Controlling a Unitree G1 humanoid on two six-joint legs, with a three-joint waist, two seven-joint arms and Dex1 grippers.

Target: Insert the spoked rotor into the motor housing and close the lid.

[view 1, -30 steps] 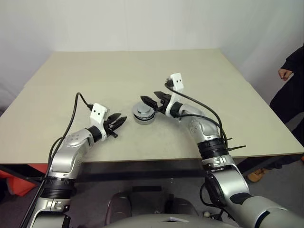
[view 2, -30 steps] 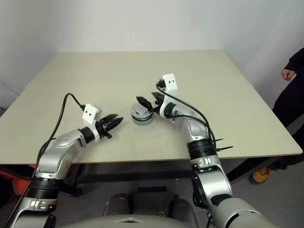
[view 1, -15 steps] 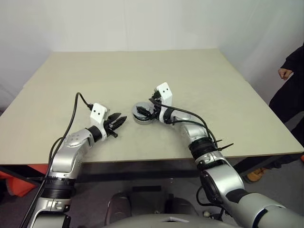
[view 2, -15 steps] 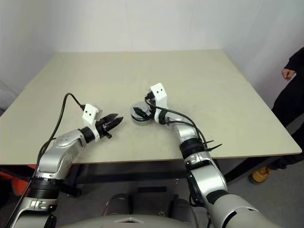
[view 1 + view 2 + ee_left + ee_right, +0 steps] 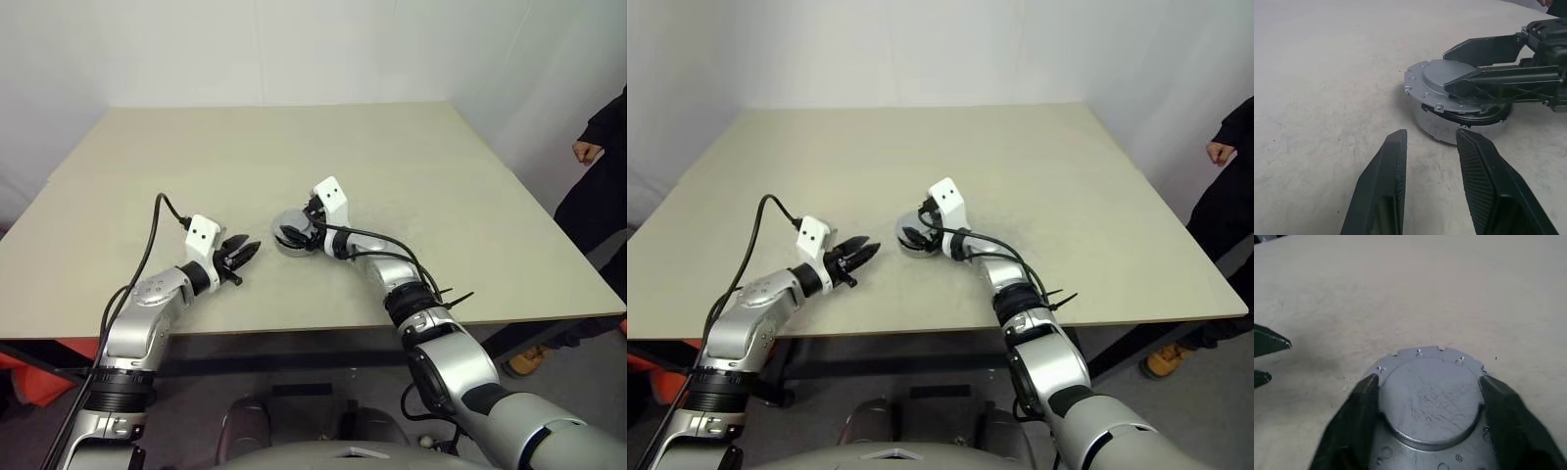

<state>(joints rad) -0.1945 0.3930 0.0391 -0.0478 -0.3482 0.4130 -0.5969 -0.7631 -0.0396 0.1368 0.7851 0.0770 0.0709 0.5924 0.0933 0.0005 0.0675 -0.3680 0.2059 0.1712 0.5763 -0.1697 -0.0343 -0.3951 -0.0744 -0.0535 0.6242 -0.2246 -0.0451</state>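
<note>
Now lid [image 5: 1430,396] atop motor housing [image 5: 1447,128], between right jaws [image 5: 1427,387] touching its rim, left jaws [image 5: 1431,142] apart, empty, just beside.

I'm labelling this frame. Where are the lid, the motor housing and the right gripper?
lid [image 5: 1431,399]: right wrist view, its flat scratched top.
motor housing [image 5: 1437,129]: left wrist view, its silvery side wall.
right gripper [image 5: 1430,387]: right wrist view, midway between its fingertips flanking the lid.

The left gripper [image 5: 1430,147] hangs just above the beige table [image 5: 1317,73], its two black fingers [image 5: 1386,191] apart with nothing between them. Just past their tips sits the motor housing [image 5: 1449,129] with the grey notched lid [image 5: 1437,88] on top. The right gripper [image 5: 1488,63] reaches across it, one finger over the lid, the other along its far side.
</note>
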